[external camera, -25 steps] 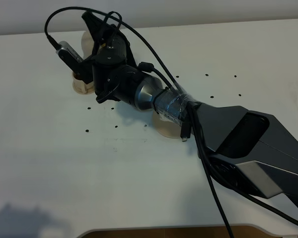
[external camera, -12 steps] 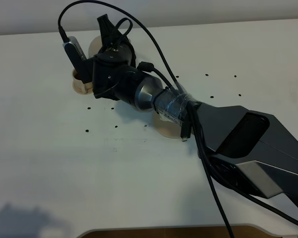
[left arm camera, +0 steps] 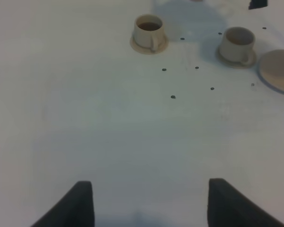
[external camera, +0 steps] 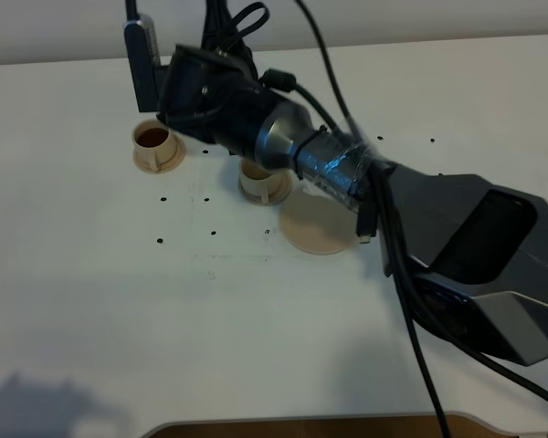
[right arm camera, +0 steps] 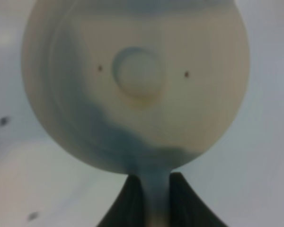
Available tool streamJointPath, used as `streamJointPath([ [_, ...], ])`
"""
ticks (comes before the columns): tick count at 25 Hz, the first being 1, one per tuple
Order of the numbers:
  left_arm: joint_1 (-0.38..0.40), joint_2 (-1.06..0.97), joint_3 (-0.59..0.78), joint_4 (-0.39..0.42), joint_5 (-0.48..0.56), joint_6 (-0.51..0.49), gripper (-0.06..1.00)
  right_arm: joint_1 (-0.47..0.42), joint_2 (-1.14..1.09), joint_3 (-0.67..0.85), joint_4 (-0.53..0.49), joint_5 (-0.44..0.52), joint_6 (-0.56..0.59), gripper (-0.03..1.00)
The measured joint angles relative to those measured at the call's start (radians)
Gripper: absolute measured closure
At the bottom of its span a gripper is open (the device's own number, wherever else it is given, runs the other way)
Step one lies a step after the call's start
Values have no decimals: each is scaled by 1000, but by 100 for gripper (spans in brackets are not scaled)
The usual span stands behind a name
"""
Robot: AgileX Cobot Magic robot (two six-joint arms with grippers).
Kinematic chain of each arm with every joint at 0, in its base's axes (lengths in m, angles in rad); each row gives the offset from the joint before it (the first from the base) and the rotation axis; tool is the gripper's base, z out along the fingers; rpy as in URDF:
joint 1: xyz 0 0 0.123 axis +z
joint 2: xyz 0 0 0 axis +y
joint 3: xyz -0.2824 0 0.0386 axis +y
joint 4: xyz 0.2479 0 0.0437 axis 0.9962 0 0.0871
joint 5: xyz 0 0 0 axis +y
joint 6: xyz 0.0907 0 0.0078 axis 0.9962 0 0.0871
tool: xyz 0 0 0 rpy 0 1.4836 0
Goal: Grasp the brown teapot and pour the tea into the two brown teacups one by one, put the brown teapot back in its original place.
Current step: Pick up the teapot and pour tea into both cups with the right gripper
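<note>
1. Apparently done: dark tea in the far teacup (external camera: 152,139), well apart from the bare saucer (external camera: 315,224).
2. Pale inside, seemingly unfilled: the near teacup (external camera: 260,178), just beside that saucer.
3. Off the saucer: the teapot (right arm camera: 137,85), handle pinched by the right gripper (right arm camera: 156,194); left gripper (left arm camera: 149,203) wide, empty.
4. Remaining: second pour, then return to the saucer.

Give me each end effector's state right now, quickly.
Left end effector: open, holding nothing.
Right end effector: closed on the brown teapot.
</note>
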Motion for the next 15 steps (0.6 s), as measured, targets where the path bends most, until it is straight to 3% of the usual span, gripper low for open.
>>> streamJointPath([
  [7,0,0,0,0,0,0,40,0,-25,0,227,152,16,87],
  [15,0,0,0,0,0,0,40,0,-25,0,477,188,21,87],
])
